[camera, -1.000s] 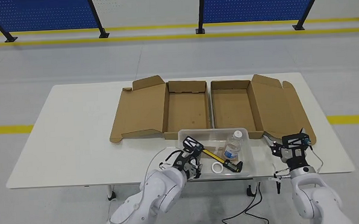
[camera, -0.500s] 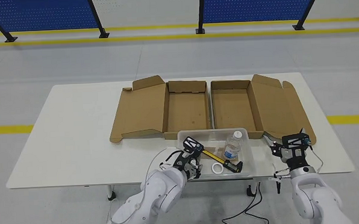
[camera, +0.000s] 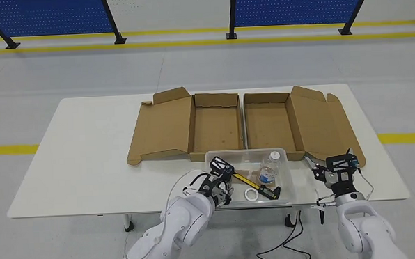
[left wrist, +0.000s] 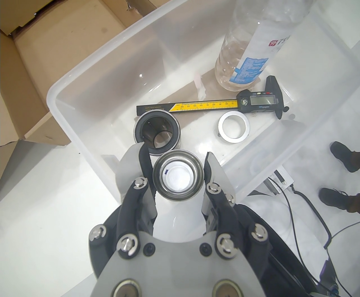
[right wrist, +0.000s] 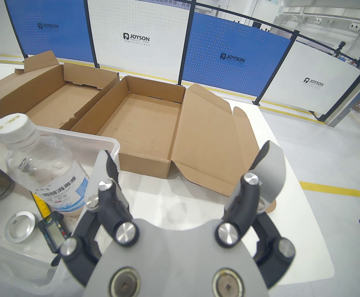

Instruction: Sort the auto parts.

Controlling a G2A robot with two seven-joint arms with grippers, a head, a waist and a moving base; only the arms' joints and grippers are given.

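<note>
Steel bearing [left wrist: 177,175]: bore up, clamped in left pincer [left wrist: 176,154] at the clear bin's [left wrist: 84,64] near-left corner. Black bearing [left wrist: 157,136] stands just beyond it, bore up, at the caliper's [left wrist: 205,105] beam end. Aluminium ring [left wrist: 234,126] lies flat beside the caliper's display.

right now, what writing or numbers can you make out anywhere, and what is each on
Bottle: blue and white label with printed characters, partly cut off at the view's edge.
Caliper: numbers along the yellow scale, too small to read; digits on its display too faint.
Panels behind the table: one brand logo word, repeated on each.
</note>
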